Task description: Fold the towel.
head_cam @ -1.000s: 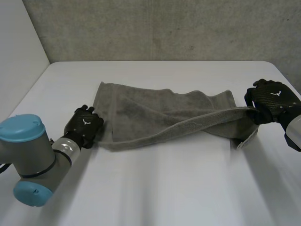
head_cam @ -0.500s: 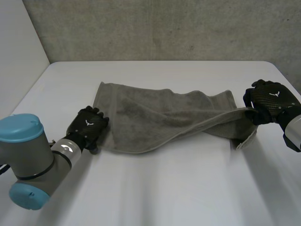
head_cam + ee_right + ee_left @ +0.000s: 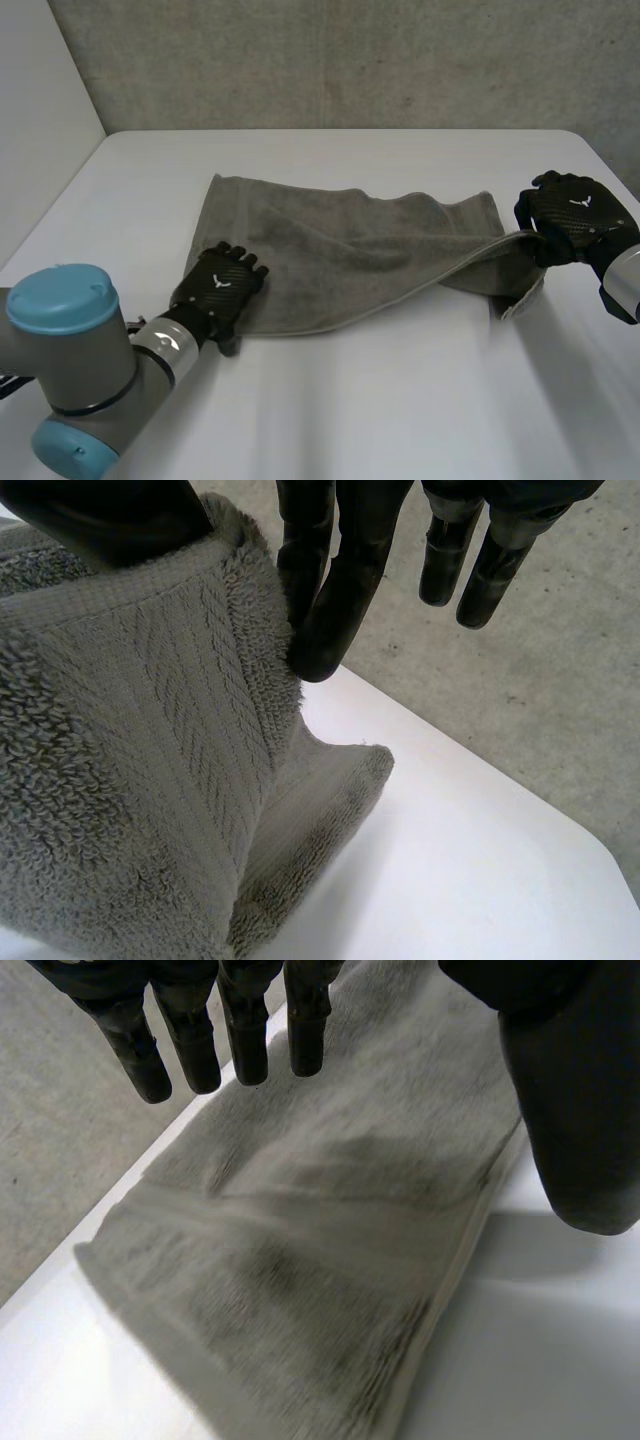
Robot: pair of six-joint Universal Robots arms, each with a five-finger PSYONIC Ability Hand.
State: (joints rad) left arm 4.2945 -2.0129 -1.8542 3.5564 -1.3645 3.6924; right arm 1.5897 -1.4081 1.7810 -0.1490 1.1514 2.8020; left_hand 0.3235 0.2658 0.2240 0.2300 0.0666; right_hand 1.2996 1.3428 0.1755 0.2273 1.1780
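My left hand (image 3: 222,290) has shifted over a near corner of the towel (image 3: 330,250) — fingers straight, hovering just above it. My right hand (image 3: 568,215) pinches the raised opposite end — fold looks ready.

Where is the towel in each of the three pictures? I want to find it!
Head view: the towel lies across the white table, left hand at its near corner, right hand pinching its other end.
Left wrist view: the towel spreads beneath the left hand's straight fingers.
Right wrist view: the towel, its end pinched between the right hand's thumb and a finger.
Shared landmark: the white table under the towel.
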